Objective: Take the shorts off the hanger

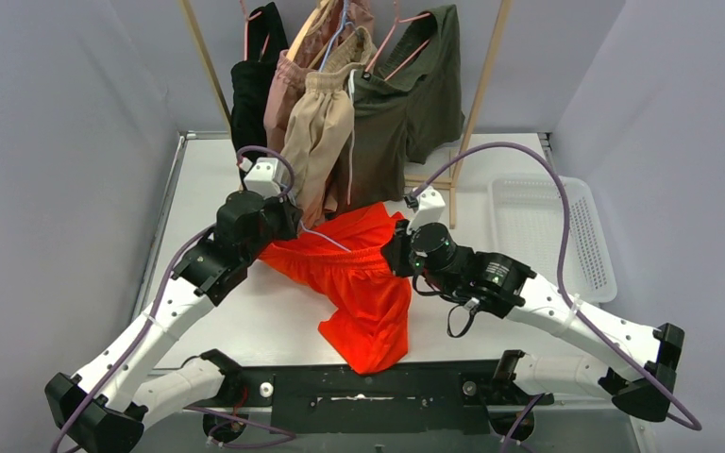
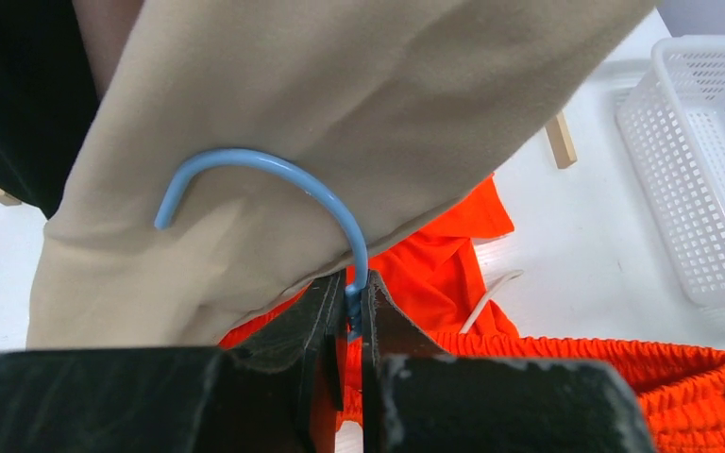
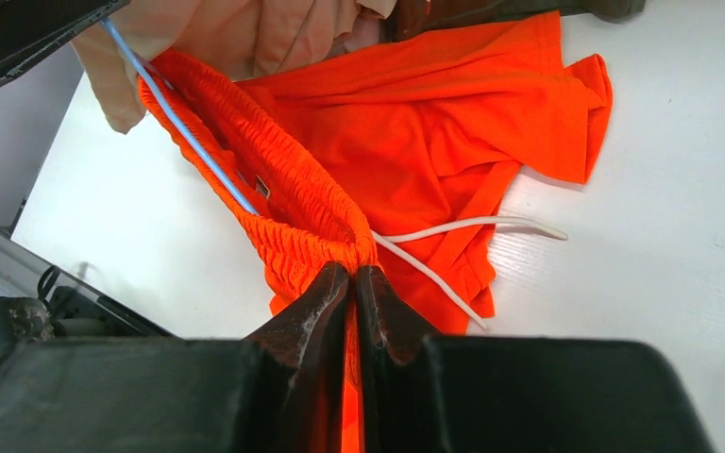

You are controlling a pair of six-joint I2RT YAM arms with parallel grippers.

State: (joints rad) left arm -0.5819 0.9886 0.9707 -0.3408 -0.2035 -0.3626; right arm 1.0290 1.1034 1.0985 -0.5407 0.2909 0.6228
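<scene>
Orange shorts (image 1: 363,283), one pair, are held up above the table (image 1: 264,321) between left gripper (image 1: 288,219) and right gripper (image 1: 398,247). We count four garments hanging behind: black (image 1: 250,94), pink (image 1: 283,90), beige shorts (image 1: 316,142), olive (image 1: 406,113). One white basket (image 1: 590,241) sits at the right edge, with bare tabletop near left. Left wrist: our left pincer is pinched on one blue hanger (image 2: 274,179), whose hook touches beige cloth. Right wrist: our right pincer is clamped on the orange waistband; one white drawstring (image 3: 472,226) trails free.
</scene>
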